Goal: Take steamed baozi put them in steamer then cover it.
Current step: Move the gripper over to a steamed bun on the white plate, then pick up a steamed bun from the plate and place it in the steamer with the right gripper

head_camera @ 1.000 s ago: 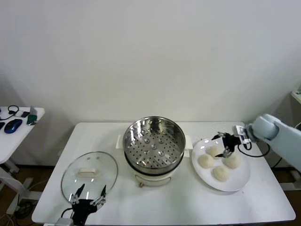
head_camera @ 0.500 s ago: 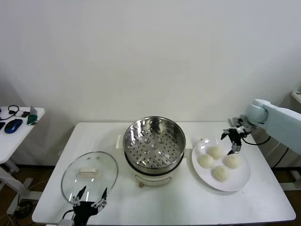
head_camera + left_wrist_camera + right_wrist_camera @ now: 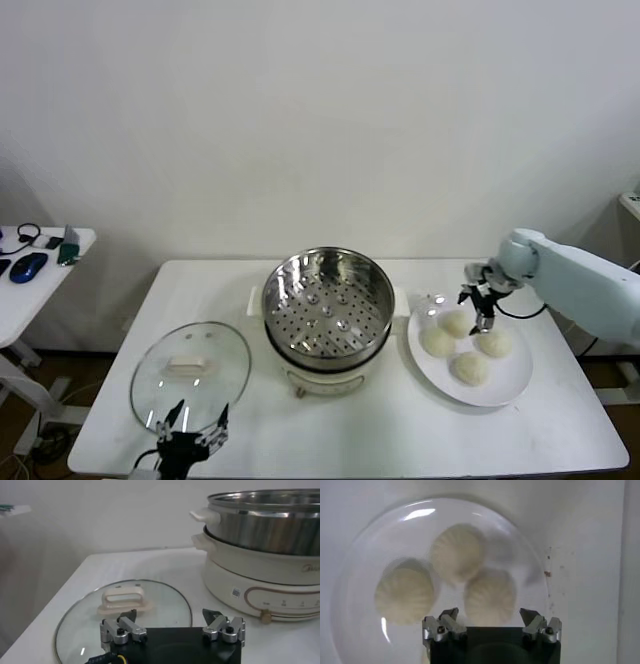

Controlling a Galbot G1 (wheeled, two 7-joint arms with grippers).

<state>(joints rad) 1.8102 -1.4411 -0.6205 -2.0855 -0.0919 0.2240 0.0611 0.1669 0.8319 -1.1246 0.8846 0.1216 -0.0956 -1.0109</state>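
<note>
Several cream-white baozi (image 3: 456,322) lie on a white plate (image 3: 510,385) at the right of the table. My right gripper (image 3: 478,303) hovers open over the plate's far side, empty. In the right wrist view the gripper (image 3: 490,615) is above one baozi (image 3: 490,596), with two more (image 3: 457,552) beyond it. The steel steamer (image 3: 327,305) stands uncovered and empty at the centre. The glass cover (image 3: 190,370) lies flat on the table to its left. My left gripper (image 3: 190,432) is open at the front edge, just before the cover (image 3: 125,615).
A small side table (image 3: 40,265) with a mouse and cables stands at far left. The steamer's cream base and knob (image 3: 265,615) are to the side of my left gripper (image 3: 171,617). The white wall is behind the table.
My right arm has swung back and turned at the wrist; its gripper sank and came back left over the plate, still open. The left gripper sank slightly toward the front edge.
</note>
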